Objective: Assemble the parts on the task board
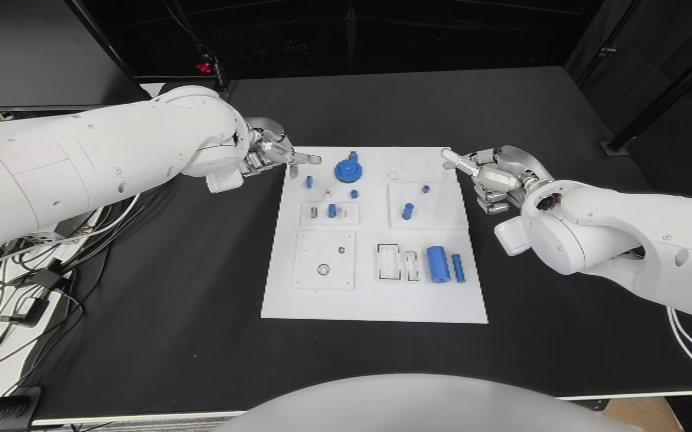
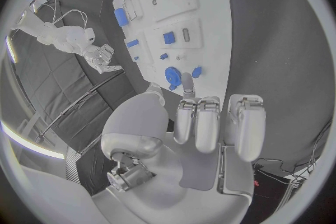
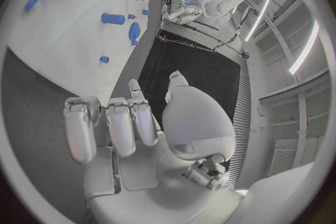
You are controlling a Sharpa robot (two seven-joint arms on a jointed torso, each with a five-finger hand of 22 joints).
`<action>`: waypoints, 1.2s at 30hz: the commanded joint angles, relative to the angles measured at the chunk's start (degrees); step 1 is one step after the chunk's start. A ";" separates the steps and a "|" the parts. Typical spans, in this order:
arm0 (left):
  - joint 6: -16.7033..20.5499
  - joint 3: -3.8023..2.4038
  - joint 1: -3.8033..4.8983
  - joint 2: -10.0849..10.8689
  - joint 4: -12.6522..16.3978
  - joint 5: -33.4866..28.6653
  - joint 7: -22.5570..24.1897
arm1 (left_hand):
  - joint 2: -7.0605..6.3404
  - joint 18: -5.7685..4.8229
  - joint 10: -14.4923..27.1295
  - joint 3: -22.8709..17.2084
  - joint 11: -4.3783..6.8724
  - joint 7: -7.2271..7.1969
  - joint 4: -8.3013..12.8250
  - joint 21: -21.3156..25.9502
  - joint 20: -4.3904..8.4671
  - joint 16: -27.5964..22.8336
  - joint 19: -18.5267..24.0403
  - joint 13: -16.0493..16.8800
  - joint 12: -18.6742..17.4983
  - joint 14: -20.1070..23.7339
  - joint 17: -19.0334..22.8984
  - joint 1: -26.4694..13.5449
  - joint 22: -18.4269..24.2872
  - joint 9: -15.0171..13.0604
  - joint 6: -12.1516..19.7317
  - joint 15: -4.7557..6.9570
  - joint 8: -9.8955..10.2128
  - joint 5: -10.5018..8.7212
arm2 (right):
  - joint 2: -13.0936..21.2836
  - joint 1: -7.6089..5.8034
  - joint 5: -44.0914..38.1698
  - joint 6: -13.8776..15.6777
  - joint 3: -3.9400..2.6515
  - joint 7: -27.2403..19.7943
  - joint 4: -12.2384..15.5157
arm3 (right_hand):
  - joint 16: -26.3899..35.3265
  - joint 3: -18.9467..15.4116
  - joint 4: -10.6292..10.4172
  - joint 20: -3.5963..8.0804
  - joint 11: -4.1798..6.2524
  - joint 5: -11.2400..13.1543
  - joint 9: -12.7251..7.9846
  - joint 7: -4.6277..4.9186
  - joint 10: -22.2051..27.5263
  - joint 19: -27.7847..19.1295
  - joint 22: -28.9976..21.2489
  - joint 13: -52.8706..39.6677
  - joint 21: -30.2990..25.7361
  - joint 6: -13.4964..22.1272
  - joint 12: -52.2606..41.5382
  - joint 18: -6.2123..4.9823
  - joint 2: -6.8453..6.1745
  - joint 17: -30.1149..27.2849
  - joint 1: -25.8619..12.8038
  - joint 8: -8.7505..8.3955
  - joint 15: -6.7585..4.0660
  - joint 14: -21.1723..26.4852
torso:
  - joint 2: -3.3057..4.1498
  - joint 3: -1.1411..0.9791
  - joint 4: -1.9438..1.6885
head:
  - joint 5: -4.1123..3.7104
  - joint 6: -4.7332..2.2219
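The white task board [image 1: 375, 292] lies in the middle of the black table. On it a round blue part [image 1: 348, 169] stands near the far edge, small blue pegs [image 1: 408, 211] sit around the middle, and a thick blue cylinder [image 1: 436, 263] lies beside a thin blue bar [image 1: 459, 268] at the near right. My left hand [image 1: 271, 155] hovers at the board's far left corner, one finger stretched toward the round part [image 2: 172, 76], the others curled, holding nothing. My right hand [image 1: 490, 177] hangs just off the board's right edge, one finger and thumb out, also holding nothing.
Black table surface surrounds the board [image 2: 203, 5] on all sides. Cables lie off the table's left edge [image 1: 43, 272]. A dark stand with a red light [image 1: 206, 67] rises at the far left corner.
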State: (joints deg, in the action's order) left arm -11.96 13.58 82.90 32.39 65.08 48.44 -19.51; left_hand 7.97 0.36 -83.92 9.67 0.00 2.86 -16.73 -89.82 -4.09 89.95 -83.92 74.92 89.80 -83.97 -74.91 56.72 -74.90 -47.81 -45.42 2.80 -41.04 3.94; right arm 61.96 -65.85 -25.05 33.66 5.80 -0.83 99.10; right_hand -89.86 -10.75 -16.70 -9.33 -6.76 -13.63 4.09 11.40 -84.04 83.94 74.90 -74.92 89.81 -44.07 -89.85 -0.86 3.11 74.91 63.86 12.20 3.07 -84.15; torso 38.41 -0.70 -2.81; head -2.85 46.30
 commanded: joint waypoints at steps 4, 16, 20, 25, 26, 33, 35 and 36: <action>-4.41 -0.05 -0.29 -2.53 -4.10 1.62 4.02 | 0.48 -0.36 -6.08 1.12 0.58 -0.02 0.02 -0.18 0.28 0.05 -6.08 15.08 0.20 -6.03 -15.09 -0.11 -15.10 0.39 -1.22 0.40 0.65 -1.11 | -0.07 -0.04 0.03 -0.31 -0.01 0.11 0.17 | -0.14 -0.33 0.02 -0.31 -0.32 -0.20 -0.09 0.16 -5.96 6.06 15.10 -15.08 0.19 0.50 -0.15 0.86 0.10 15.09 -0.37 0.39 0.35 -5.85 | 0.27 0.05 0.15 | 0.30 -0.29; -6.41 -0.05 -1.27 -6.83 -11.77 5.03 5.07 | 0.81 -0.36 -6.08 2.12 0.97 -0.43 0.23 -0.18 0.56 0.05 -6.08 15.08 0.20 -6.03 -15.09 3.68 -15.10 1.28 -3.11 0.65 2.53 -0.88 | -0.34 -0.02 -0.07 -0.15 -0.01 0.25 0.76 | -0.14 -0.33 0.05 -0.32 -0.33 -0.22 -0.09 0.17 -5.96 6.06 15.10 -15.08 0.19 0.55 -0.15 0.86 0.12 15.09 -0.25 0.42 0.35 -5.85 | 0.86 0.30 0.57 | 0.89 -1.16; -6.70 -0.05 -1.60 -7.70 -13.48 5.70 5.21 | 0.59 -0.36 -6.08 2.54 1.04 -0.49 0.25 -0.18 0.61 0.05 -6.08 15.08 0.20 -6.03 -15.09 4.80 -15.10 1.52 -3.58 0.70 3.14 -0.85 | -0.33 -0.01 -0.08 -0.07 -0.01 0.21 0.91 | -0.14 -0.33 0.04 -0.32 -0.33 -0.23 -0.09 0.17 -5.96 6.06 15.10 -15.08 0.19 0.56 -0.15 0.86 0.13 15.09 -0.24 0.43 0.35 -5.85 | 0.88 0.27 0.53 | 1.09 -1.19; -6.98 -0.06 -1.96 -8.55 -14.63 7.72 5.20 | 0.23 -0.36 -6.08 3.12 1.05 -0.49 0.11 -0.18 0.64 0.05 -6.08 15.08 0.20 -6.03 -15.09 5.16 -15.10 1.66 -3.87 0.72 3.58 -0.88 | -0.48 0.00 -0.08 -0.04 -0.01 0.16 0.92 | -0.14 -0.33 0.04 -0.32 -0.33 -0.23 -0.09 0.17 -5.96 6.06 15.10 -15.08 0.19 0.56 -0.15 0.86 0.13 15.09 -0.24 0.43 0.35 -5.85 | 0.80 0.30 0.62 | 1.53 -1.06; -7.14 -0.06 -2.02 -8.71 -14.78 8.00 5.15 | 0.21 -0.36 -6.08 3.19 1.05 -0.49 0.09 -0.18 0.65 0.05 -6.08 15.08 0.20 -6.03 -15.09 5.13 -15.10 1.67 -3.90 0.72 3.61 -0.89 | -0.52 0.00 -0.08 -0.02 -0.01 0.15 0.89 | -0.14 -0.33 0.04 -0.32 -0.33 -0.23 -0.09 0.17 -5.96 6.06 15.10 -15.08 0.19 0.56 -0.15 0.86 0.13 15.09 -0.24 0.43 0.35 -5.85 | 0.77 0.32 0.63 | 1.66 -1.09; -7.98 -0.06 -2.41 -9.65 -15.74 8.75 5.21 | 0.17 -0.36 -6.08 3.29 1.05 -0.49 0.07 -0.18 0.65 0.05 -6.08 15.08 0.20 -6.03 -15.09 5.10 -15.10 1.68 -3.94 0.73 3.66 -0.89 | -0.66 0.01 -0.08 -0.04 -0.01 0.17 0.81 | -0.14 -0.33 0.03 -0.32 -0.33 -0.24 -0.09 0.17 -5.96 6.06 15.10 -15.08 0.19 0.58 -0.15 0.86 0.15 15.09 -0.22 0.44 0.35 -5.85 | 0.74 0.28 0.64 | 2.08 -1.07; -8.54 -0.06 -2.50 -9.86 -16.04 8.82 5.06 | 0.25 -0.36 -6.08 3.33 1.05 -0.49 0.04 -0.18 0.65 0.05 -6.08 15.08 0.20 -6.03 -15.09 5.07 -15.10 1.70 -3.98 0.73 3.71 -0.88 | -0.69 0.01 -0.08 -0.06 -0.01 0.21 0.76 | -0.14 -0.34 0.03 -0.32 -0.34 -0.25 -0.09 0.17 -5.96 6.06 15.10 -15.08 0.19 0.60 -0.15 0.86 0.16 15.09 -0.21 0.46 0.35 -5.85 | 0.74 0.31 0.71 | 2.22 -1.04; -8.77 -0.06 -2.54 -9.94 -16.17 8.84 5.01 | 0.36 -0.36 -6.08 3.40 1.04 -0.48 0.01 -0.18 0.66 0.05 -6.08 15.08 0.20 -6.03 -15.09 4.99 -15.10 1.71 -4.03 0.73 3.77 -0.88 | -0.69 0.01 -0.08 -0.04 -0.01 0.23 0.75 | -0.14 -0.34 0.03 -0.32 -0.34 -0.25 -0.09 0.17 -5.96 6.06 15.10 -15.08 0.19 0.60 -0.15 0.86 0.17 15.09 -0.21 0.46 0.35 -5.85 | 0.73 0.29 0.67 | 2.22 -1.04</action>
State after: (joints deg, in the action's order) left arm -18.91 13.57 80.29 22.59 49.12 56.01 -15.41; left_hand 8.18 0.37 -84.13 12.68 0.65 2.38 -16.65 -89.82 -3.88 89.95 -84.13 74.91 89.80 -83.98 -74.91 61.47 -74.90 -46.17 -48.96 3.21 -37.42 2.88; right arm 61.31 -65.80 -25.08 33.70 5.80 -0.44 99.77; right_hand -89.86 -10.75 -16.69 -9.33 -6.76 -13.63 4.09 11.23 -84.04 83.94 74.90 -74.91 89.81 -43.90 -89.85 -0.86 3.11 74.90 63.86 12.42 3.07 -84.15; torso 39.17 -0.40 -2.17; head -0.70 45.23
